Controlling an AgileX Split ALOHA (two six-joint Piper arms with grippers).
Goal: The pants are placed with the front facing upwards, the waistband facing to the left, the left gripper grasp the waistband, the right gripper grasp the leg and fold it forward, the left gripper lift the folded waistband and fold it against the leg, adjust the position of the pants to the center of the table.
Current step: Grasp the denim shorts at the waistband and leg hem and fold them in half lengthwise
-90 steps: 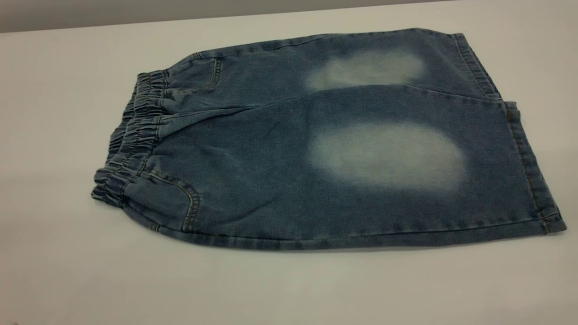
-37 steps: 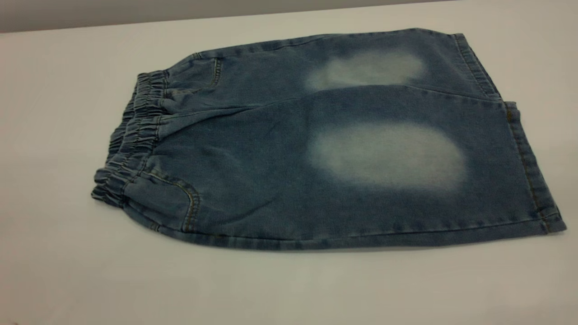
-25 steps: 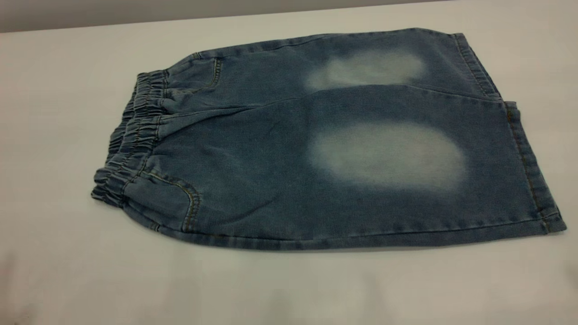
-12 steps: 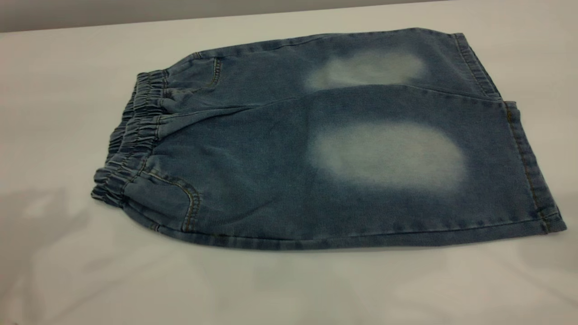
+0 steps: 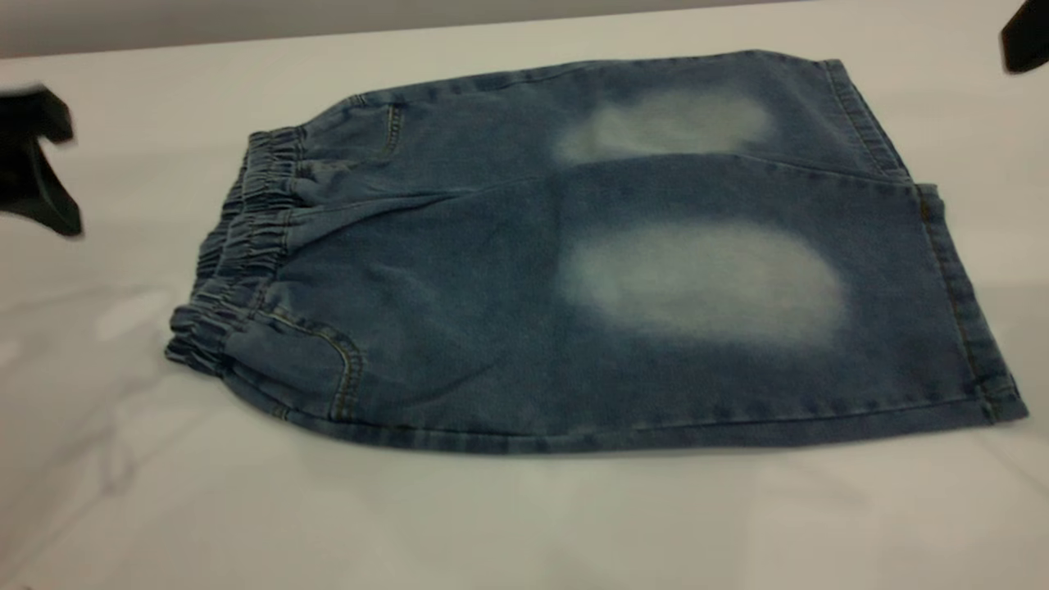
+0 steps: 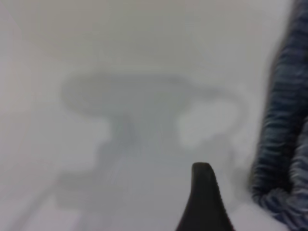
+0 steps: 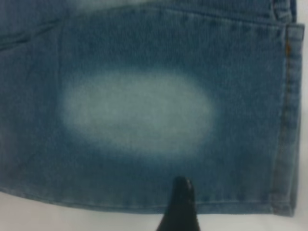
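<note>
table (image 5: 508,524) same as before, pants (image 5: 574,270) flat and unmoved between the grippers, waistband (image 5: 238,246) just right of the left gripper (image 5: 33,160) that's popped in, right gripper (image 5: 1026,37) now poking in beyond the hems, can't tell either one's fingers

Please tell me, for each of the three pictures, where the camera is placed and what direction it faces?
Exterior view: outside the rig, facing the table obliquely from above; the pants lie flat, the left gripper and right gripper at the edges.
Left wrist view: looks down past one of its fingers at table and waistband.
Right wrist view: looks down on the pants' faded patch.
All three show the pants.
</note>
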